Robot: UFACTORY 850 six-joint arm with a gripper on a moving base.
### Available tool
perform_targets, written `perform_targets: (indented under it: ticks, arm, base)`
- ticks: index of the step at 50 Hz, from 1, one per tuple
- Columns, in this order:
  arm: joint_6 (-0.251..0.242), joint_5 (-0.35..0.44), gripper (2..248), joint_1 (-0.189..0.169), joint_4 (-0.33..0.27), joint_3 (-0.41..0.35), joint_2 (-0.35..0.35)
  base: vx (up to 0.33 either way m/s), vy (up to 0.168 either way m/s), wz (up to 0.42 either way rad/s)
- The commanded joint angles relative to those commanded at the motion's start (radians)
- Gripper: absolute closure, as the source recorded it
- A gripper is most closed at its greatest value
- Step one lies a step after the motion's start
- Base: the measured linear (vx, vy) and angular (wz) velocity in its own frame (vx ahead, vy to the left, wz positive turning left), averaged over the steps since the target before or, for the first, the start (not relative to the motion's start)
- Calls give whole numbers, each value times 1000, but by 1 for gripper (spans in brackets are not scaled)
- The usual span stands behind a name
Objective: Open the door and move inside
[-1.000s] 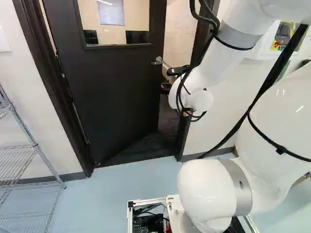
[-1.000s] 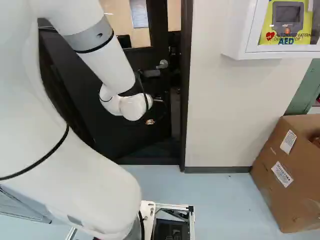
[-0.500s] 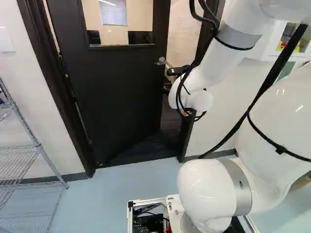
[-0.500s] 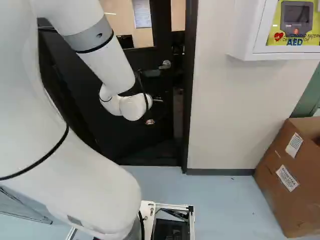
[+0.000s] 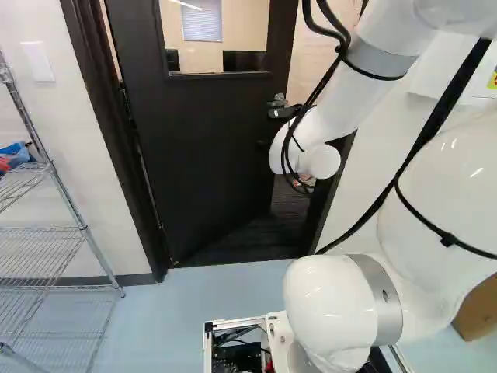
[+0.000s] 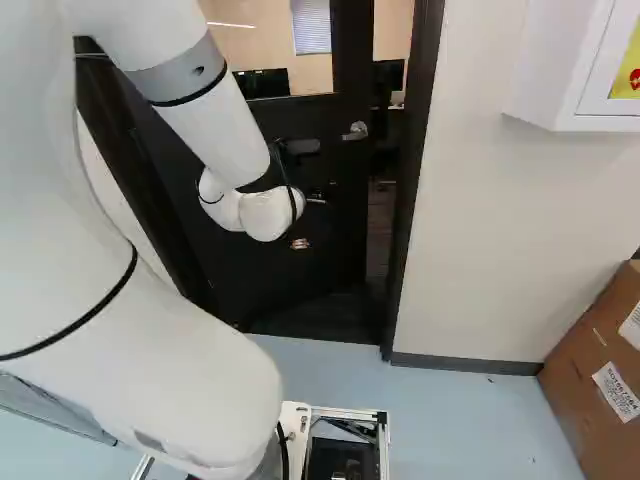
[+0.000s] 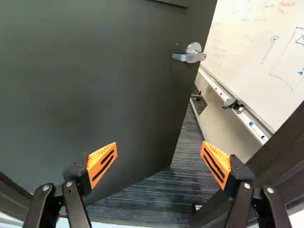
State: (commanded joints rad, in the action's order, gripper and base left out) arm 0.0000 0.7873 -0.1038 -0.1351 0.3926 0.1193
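ok so my tally: one door with one window and one lever handle. One white arm, one claw, and that's two fingers, two orange pads. Left side, one wire rack and one wall plate. Right side, one wall cabinet plus one cardboard box with two labels. Far side, one whiteboard and one window blind lol

Door: dark, ajar, upper middle, window at top
Handle: silver, near door's right edge
Arm: white, fills left side, far end overlapping door
Cabinet: white, on wall, upper right
Box: cardboard, lower right, 2 labels
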Motion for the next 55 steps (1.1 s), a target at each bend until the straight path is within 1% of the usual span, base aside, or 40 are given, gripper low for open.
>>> perform_targets:
  ticks: [31, 55]
  arm:
    - [0, 0, 3, 0, 0, 0, 0]
    - [0, 0, 3, 0, 0, 0, 0]
  base:
    - [107, 71, -7]
    - [122, 46, -13]
